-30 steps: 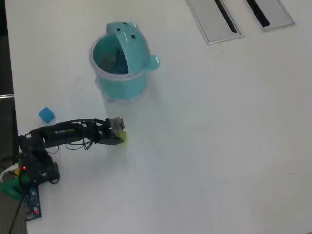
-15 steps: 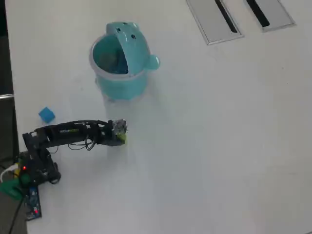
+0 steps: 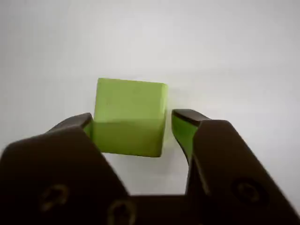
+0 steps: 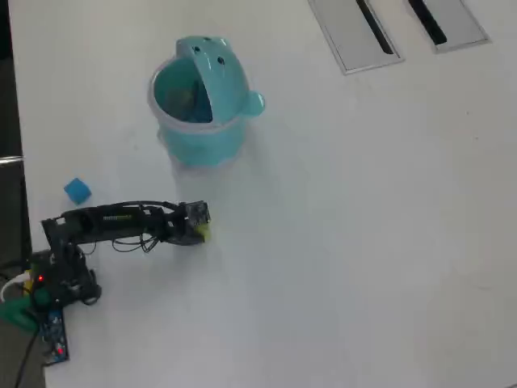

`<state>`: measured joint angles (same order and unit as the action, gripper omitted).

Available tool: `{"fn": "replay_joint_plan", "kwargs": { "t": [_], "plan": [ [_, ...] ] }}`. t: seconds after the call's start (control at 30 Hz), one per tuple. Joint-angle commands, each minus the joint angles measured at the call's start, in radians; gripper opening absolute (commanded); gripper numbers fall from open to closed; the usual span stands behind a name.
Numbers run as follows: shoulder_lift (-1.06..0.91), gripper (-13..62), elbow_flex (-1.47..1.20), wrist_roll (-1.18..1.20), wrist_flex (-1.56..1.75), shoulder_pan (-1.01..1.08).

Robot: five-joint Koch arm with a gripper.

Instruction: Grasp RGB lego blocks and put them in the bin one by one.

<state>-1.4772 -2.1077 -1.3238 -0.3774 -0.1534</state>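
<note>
End effector (image 3: 169,129) straddles green block (image 3: 130,117) — blue block (image 4: 77,191) nearby.

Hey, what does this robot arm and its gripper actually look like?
The arm is slim and black, with pale lettering along its upper link and thin dark cables looping beneath it. Its base shows a small red light, with a green part and a blue circuit board beside it. The gripper has two broad black jaws with round screw holes.

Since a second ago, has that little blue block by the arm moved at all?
No. In the overhead view the blue block sits in the same spot, equally far below and left of the teal bin; only the arm shifted slightly.
</note>
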Motion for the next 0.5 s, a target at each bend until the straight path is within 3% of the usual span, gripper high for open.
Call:
{"fn": "replay_joint_plan", "kwargs": {
  "t": [0.0, 0.17, 0.47],
  "plan": [
    [-0.008, 25.4, 0.018, -0.002, 0.078, 0.008],
    [-0.026, 14.9, 0.028, 0.003, 0.158, 0.034],
    [-0.112, 12.6, 0.054, 0.046, 0.212, -0.003]
  ]
}}
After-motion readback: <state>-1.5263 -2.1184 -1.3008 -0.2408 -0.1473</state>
